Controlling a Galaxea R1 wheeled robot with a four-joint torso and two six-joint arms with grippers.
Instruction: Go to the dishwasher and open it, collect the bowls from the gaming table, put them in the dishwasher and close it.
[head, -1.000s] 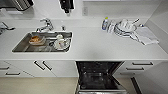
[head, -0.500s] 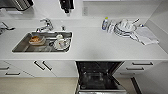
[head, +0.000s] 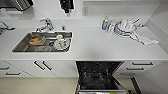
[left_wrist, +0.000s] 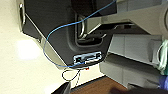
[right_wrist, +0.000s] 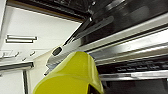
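**Dishwasher's open, something yellow riding in the right wrist cam**

Head cam: looking down on a smooth white counter (head: 100, 47). The dishwasher (head: 100, 76) sits under it with its door dropped flat toward the robot, dark racked inside, presumably left that way for loading. Steel sink (head: 42, 42) holds a few dishes, and there's a stack of plates (head: 123, 27) plus a cloth (head: 146, 36) over by the wall.

Left wrist cam: glossy pale floor (left_wrist: 22, 50), a loose blue cable (left_wrist: 53, 32) looping across dark robot bodywork. Can't tell what the left gripper is doing.

Right wrist cam: a bright yellow bowl (right_wrist: 72, 75), rounded and plastic-looking, sits right up against the camera, just short of the dishwasher's brushed metal door edge and rack. My guess is the right gripper is carrying it, but the fingers aren't visible, so I can't call it clamped or loose.
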